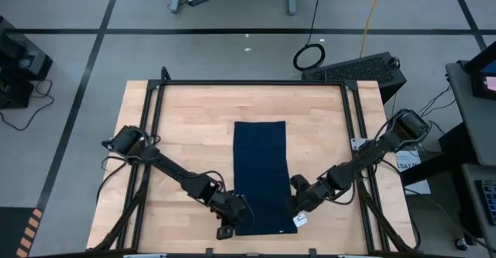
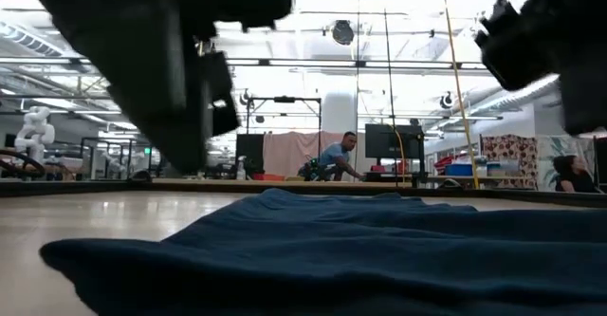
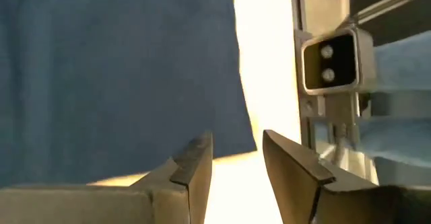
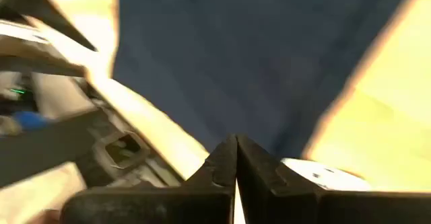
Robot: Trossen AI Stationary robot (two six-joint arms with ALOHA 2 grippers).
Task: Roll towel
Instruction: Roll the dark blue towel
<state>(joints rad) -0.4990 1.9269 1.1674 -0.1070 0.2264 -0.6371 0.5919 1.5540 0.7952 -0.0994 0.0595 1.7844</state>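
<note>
My left gripper at the towel's near left corner, fingers parted with nothing between them, my right gripper at its near right corner, fingers pressed together, the navy towel flat lengthwise on the wooden table.

Both arms reach inward, low over the table's near edge. The left gripper sits toward the near-left, its 2 fingers parted with nothing between. The right gripper sits near-right, fingers pressed together.
</note>
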